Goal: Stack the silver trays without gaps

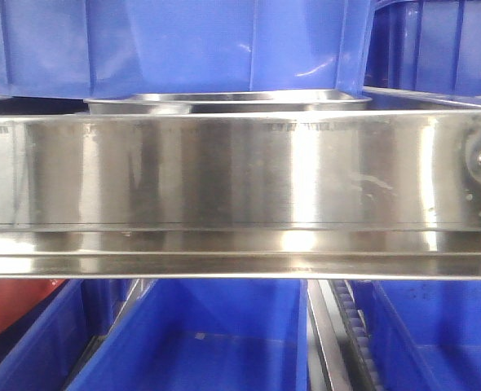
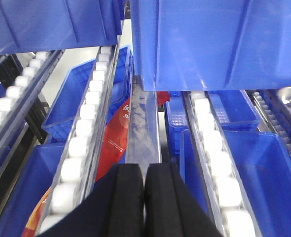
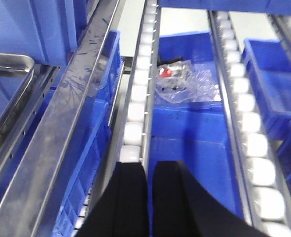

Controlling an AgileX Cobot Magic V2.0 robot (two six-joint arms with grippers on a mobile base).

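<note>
A silver tray [image 1: 224, 100] sits behind the shelf rail, under a blue bin; only its rim shows. A second shiny rim [image 1: 436, 98] lies to its right. A tray corner shows at the right edge of the left wrist view [image 2: 289, 95], and a tray rim shows at the left of the right wrist view [image 3: 10, 74]. My left gripper [image 2: 144, 167] is shut and empty above a steel rail, far left of the tray. My right gripper [image 3: 150, 165] is shut with a thin slit between the pads, empty, over a roller track and right of the tray.
A long brushed-steel shelf rail [image 1: 240, 171] with a screw spans the front view. Blue bins [image 1: 183, 41] stand above and below it. White roller tracks [image 2: 86, 123] [image 3: 138, 94] run away from me. One bin holds a red bag [image 2: 117, 138], another holds clear plastic bags [image 3: 182, 81].
</note>
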